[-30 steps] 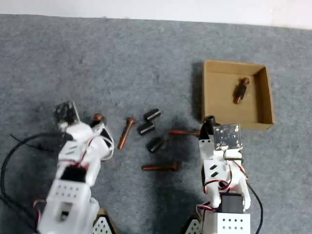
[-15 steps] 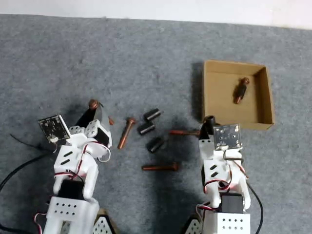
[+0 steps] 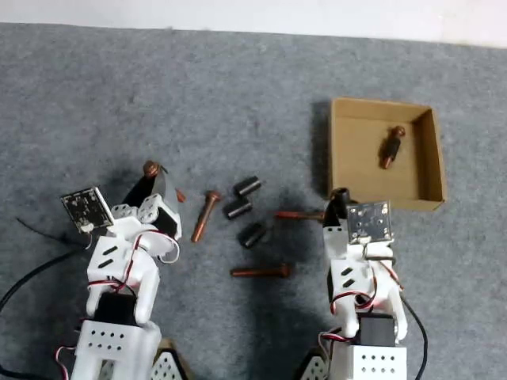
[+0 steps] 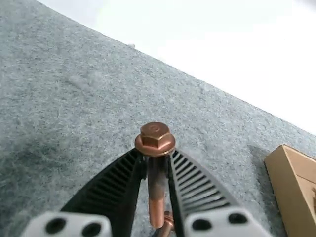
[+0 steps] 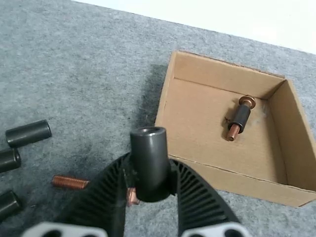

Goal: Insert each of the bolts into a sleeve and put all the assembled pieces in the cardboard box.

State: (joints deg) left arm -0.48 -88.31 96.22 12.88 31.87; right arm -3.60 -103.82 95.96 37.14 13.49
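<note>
Left gripper [image 4: 155,160]: jaws closed narrow on the shank of a copper-coloured hex-head bolt [image 4: 155,139]. The flanged head sits just past the fingertips, and the shank runs back between the ribbed black fingers [image 4: 118,182]. From the high view this gripper [image 3: 154,188] is raised near the left side of the grey carpeted table surface [image 3: 238,95], with the bolt head [image 3: 150,168] at its tip.

Right gripper [image 5: 149,170]: jaws clamped on a dark grey metal sleeve [image 5: 148,150]. The sleeve stands on end, with its open bore at the end away from the wrist. In the high view the gripper [image 3: 339,202] sits just beside the near wall of the brown cardboard box [image 3: 331,150], outside it.

Box, seen from the right wrist [image 5: 232,180]: open top. One assembled bolt-and-sleeve piece [image 5: 238,117] lies on its floor toward the far corner, with copper showing at both ends of the dark sleeve. The same piece shows from above [image 3: 391,147].

Between the arms on the carpet:
- Three loose dark sleeves lie on their sides in a close cluster: upper [image 3: 247,187], middle [image 3: 238,209], lower [image 3: 253,234].
- A slanted loose bolt [image 3: 204,215] lies left of the cluster, near the left gripper.
- A level loose bolt [image 3: 260,271] lies below the cluster.
- A third loose bolt [image 3: 299,214] lies right of the cluster. One end reaches the right gripper, and its threaded end [image 5: 70,182] shows beside the fingers.
</note>
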